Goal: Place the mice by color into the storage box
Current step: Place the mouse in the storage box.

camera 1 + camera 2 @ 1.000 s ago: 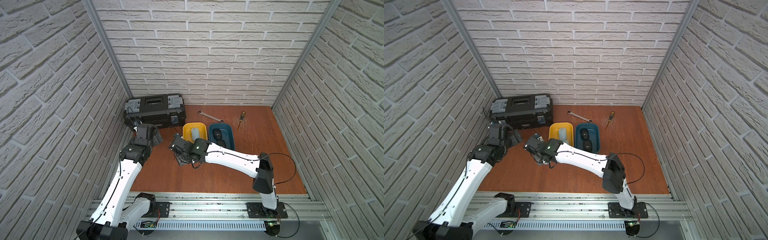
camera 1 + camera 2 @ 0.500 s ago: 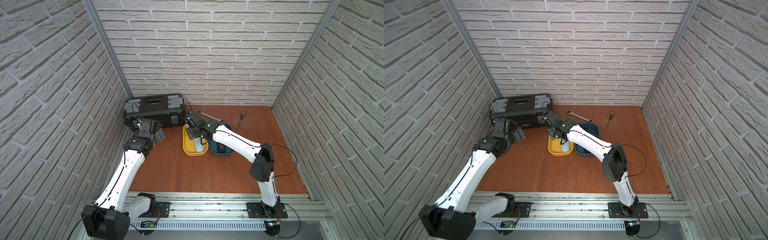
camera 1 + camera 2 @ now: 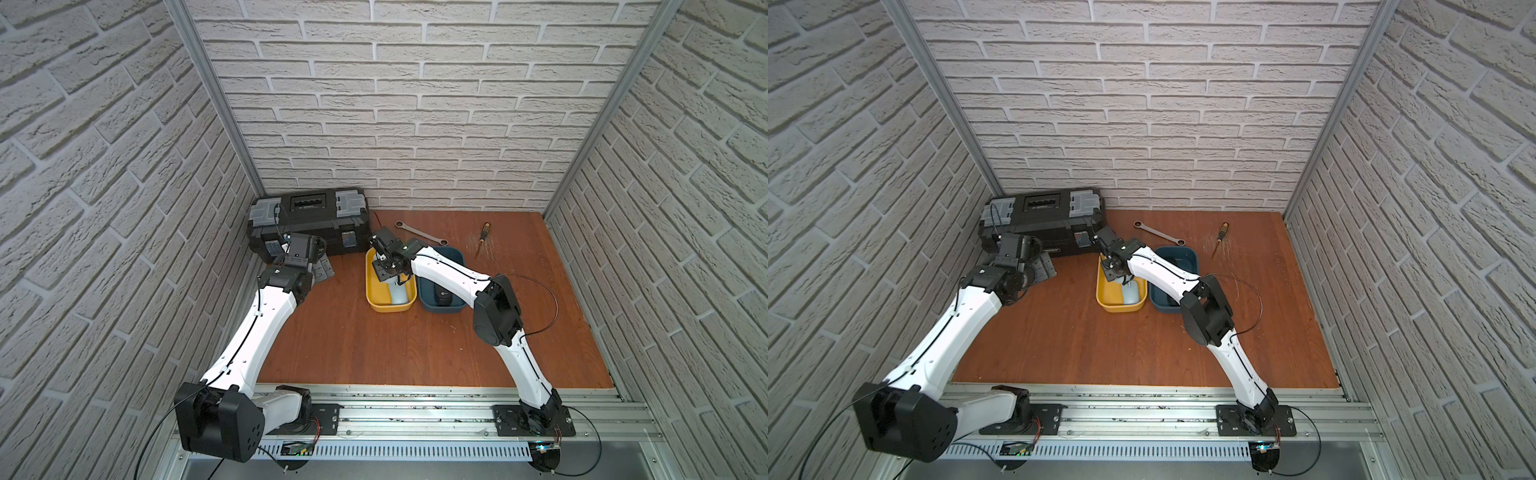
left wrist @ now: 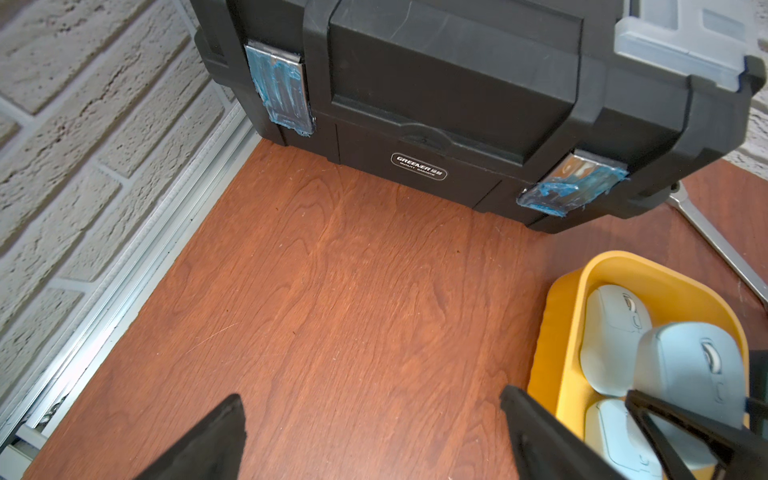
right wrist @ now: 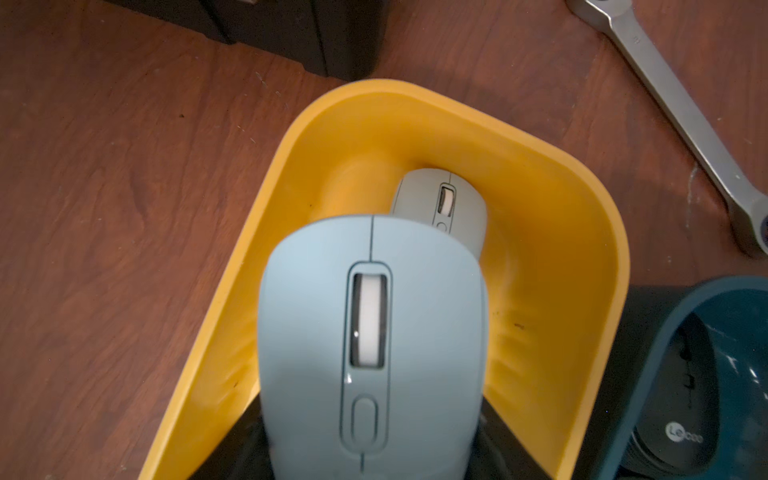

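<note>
The right hand [image 3: 1115, 272] was seen clenched on a pale blue mouse [image 5: 370, 332]. The mouse was gripped at its rear end and held over the yellow bin [image 3: 388, 308] with its scroll wheel facing up. It was raised above the two other mice of the same colour, which lay on the floor of that bin. Of these, the second blue mouse [image 4: 615, 336] was placed toward the 12 o'clock end and the third blue mouse [image 4: 615, 432] toward the 6 o'clock end.

The dark blue bin [image 3: 442, 309] was set just beside the yellow one, at its 3 o'clock side. A black mouse [image 5: 681, 432] with a small white round logo was seen lying in it.

The left hand [image 4: 370, 399] was released, with its fingers spread wide and nothing between them. It was held over bare counter [image 3: 374, 345] at 9 o'clock of the yellow bin.

A closed black toolbox [image 3: 309, 220] was set in the 11 o'clock corner of the counter, at 12 o'clock of the left hand. A wrench [image 3: 422, 232] lay at 12 o'clock of the bins, and a screwdriver [image 3: 482, 239] at 1 o'clock of the dark blue bin.
</note>
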